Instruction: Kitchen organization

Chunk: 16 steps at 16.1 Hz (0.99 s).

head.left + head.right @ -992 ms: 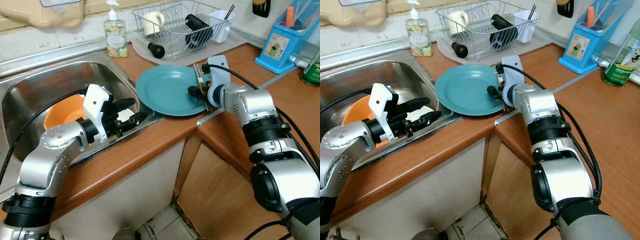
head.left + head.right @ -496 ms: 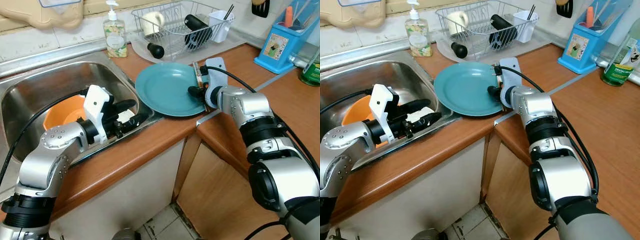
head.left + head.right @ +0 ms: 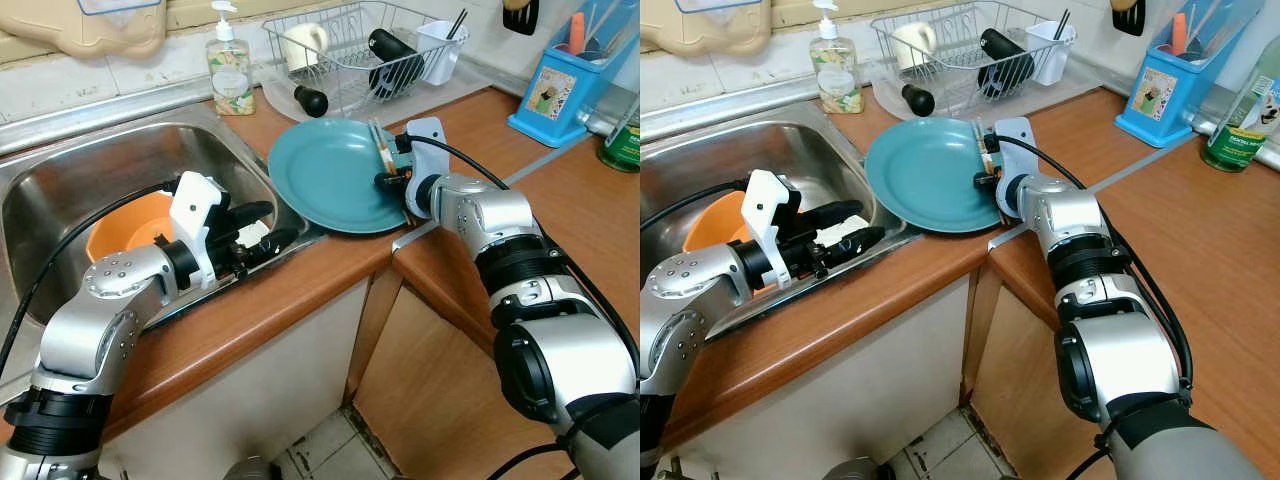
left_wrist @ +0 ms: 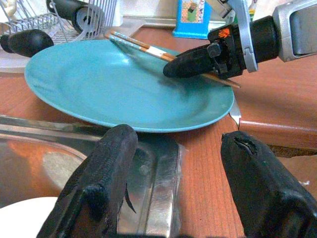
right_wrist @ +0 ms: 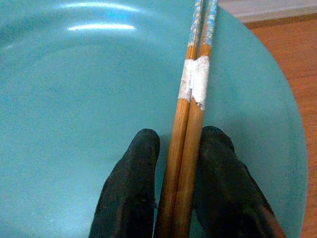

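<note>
1. Wooden counter [image 3: 300, 300] edge lies nearest, with the sink [image 3: 70, 180] set into it on the robot's left.
2. Over the sink's near right corner hovers the left gripper [image 3: 256, 228], fingers spread and holding nothing; an orange bowl [image 3: 130, 222] sits in the basin behind it.
3. Just beyond, a teal plate [image 3: 325, 180] rests on the counter beside the sink, its rim overhanging the basin corner.
4. At the plate's right side the right gripper [image 5: 173, 198] is clamped on a pair of chopsticks [image 5: 190, 114], pinched side by side between its two fingers.
5. The chopsticks' long axis runs from the grip across the plate, tips pointing away towards the rack [image 3: 350, 50] at the back; they sit low over the plate.
6. Judged step: lifting the chopsticks off the plate. Doing it well probably means keeping the pinch firm and the pair parallel, raising straight up so the tips clear the rim without dragging the plate.
</note>
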Tool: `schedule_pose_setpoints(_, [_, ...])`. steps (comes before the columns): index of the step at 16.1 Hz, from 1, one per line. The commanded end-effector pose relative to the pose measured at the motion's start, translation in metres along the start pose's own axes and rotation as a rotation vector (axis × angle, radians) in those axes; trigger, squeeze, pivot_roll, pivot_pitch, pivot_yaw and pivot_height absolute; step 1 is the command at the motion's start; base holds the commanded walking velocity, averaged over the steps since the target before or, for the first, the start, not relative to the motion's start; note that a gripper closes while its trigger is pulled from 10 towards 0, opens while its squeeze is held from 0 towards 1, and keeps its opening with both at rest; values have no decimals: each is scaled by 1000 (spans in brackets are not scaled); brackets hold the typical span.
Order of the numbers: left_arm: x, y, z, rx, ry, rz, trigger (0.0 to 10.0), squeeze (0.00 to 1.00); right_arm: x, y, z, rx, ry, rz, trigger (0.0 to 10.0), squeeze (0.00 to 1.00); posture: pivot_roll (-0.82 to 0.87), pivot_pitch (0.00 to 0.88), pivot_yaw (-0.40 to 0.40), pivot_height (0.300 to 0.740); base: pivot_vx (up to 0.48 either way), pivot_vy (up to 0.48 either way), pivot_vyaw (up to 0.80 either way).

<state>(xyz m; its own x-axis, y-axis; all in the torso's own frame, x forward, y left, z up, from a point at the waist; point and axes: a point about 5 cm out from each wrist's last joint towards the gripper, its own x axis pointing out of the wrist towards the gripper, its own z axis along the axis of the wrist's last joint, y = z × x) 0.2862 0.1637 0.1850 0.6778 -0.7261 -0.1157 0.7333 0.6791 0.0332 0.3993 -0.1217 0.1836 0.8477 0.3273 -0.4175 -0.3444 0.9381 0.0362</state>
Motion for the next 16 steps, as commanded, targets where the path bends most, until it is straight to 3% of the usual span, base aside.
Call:
schedule_pose_setpoints(1, [1, -3, 2, 13, 5, -6, 10000, 0, 1, 1, 2, 8, 7, 4, 0, 0, 13, 0, 37, 740, 0, 0, 0])
schedule_pose_setpoints(10, [2, 2, 7, 4, -24, 17, 10000, 0, -14, -9, 27, 19, -103, 71, 0, 0, 3, 0, 41, 740, 0, 0, 0])
schedule_pose_setpoints(13, [3, 5, 12, -23, -60, 38, 10000, 0, -26, -13, 38, 55, -188, 160, 0, 0, 2, 0, 41, 740, 0, 0, 0])
schedule_pose_setpoints(16, [9, 5, 19, -92, -118, 43, 10000, 0, -41, -5, 37, -9, -319, 307, 0, 0, -5, 0, 43, 740, 0, 0, 0])
